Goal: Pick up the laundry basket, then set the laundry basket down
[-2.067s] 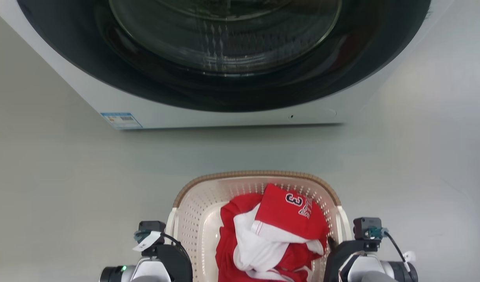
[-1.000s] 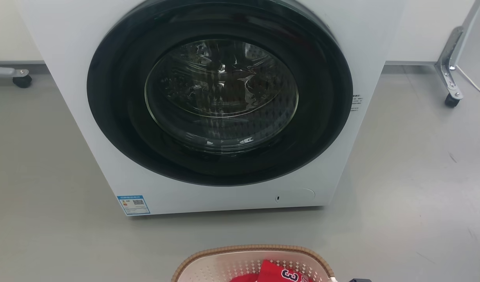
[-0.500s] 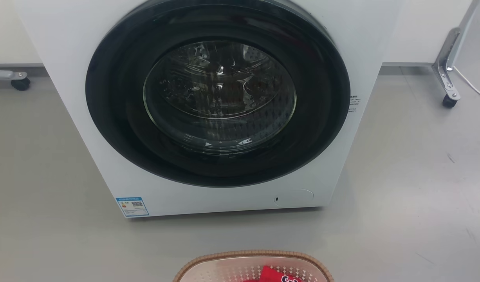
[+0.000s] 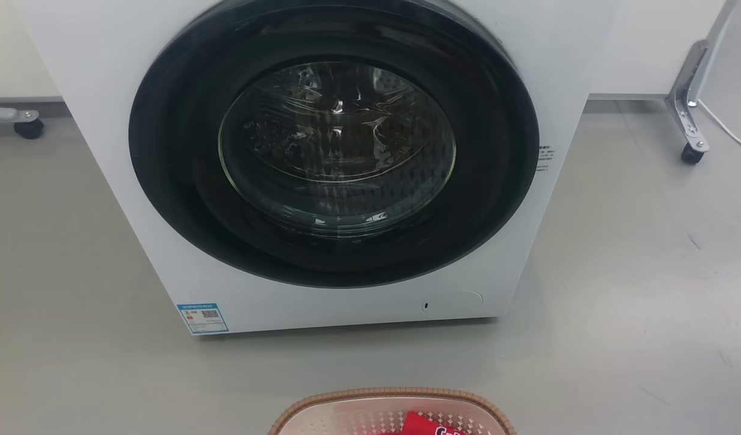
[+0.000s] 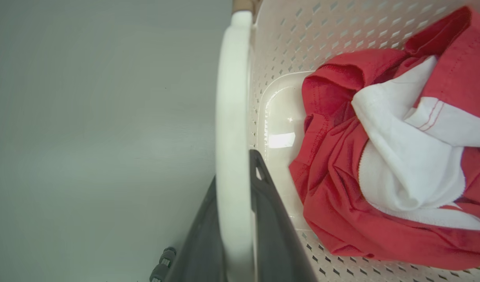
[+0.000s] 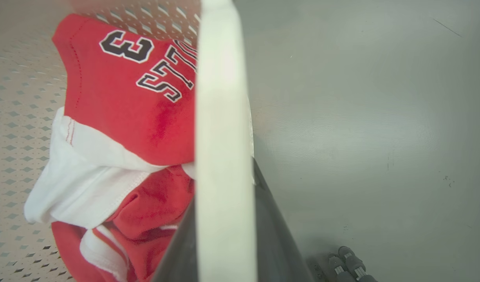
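Washer (image 4: pixel 334 169), white with a dark round door, stands on the grey floor (image 4: pixel 618 272) in the middle of the head view, a blue label (image 4: pixel 202 317) at its lower left corner. The laundry basket (image 4: pixel 391 400) sits in front of the washer at the bottom edge of that view, apart from it, with its brown rim, a strip of perforated wall and a corner of a red garment (image 4: pixel 428 425) visible. A wheeled metal leg (image 4: pixel 689 103) stands to the right of the washer and a caster (image 4: pixel 29 128) to the left. In the left wrist view, the left tool (image 5: pixel 234 168) is closed around a white handle (image 5: pixel 232 98) of the basket, one dark finger (image 5: pixel 277 235) inside the basket wall and the other on the outer side. The red and white garment lies crumpled on the basket bottom, beside the handle. In the right wrist view, the right tool (image 6: pixel 224 184) is closed on the opposite white handle (image 6: pixel 220 98) in the same manner, one finger (image 6: pixel 277 235) on the floor side and the other on the basket side. The garment there bears a black numeral 3 and lettering. Whether the basket base touches the floor cannot be determined.
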Tool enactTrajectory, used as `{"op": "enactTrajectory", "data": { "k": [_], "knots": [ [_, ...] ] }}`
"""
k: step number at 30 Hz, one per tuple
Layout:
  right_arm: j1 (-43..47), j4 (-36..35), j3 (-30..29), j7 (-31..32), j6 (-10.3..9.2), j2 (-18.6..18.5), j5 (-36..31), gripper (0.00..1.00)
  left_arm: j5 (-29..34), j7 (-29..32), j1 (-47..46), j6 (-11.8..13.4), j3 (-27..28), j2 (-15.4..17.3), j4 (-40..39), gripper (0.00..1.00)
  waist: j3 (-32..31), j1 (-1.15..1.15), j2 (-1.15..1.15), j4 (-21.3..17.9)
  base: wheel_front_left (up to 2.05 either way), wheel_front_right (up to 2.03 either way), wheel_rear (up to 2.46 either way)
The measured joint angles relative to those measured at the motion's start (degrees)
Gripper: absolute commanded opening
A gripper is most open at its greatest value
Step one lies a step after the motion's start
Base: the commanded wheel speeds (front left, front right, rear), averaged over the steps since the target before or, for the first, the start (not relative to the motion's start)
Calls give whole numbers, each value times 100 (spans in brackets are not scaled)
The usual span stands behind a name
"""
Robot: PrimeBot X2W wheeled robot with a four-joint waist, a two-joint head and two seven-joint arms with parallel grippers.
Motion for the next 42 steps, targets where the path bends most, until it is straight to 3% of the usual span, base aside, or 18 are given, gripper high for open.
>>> {"op": "enactTrajectory", "data": {
  "k": [22,42],
  "knots": [
    [-319,58,250,-85,0,-11,187,0,-47,-12,-69,34,-40,27,-74,0,234,0,0,3,0,0,0],
    [-1753,264,223,-424,1,-34,163,0,265,-110,-1502,78,-192,92,-129,0,1538,1,0,89,0,0,0]
  ]
}}
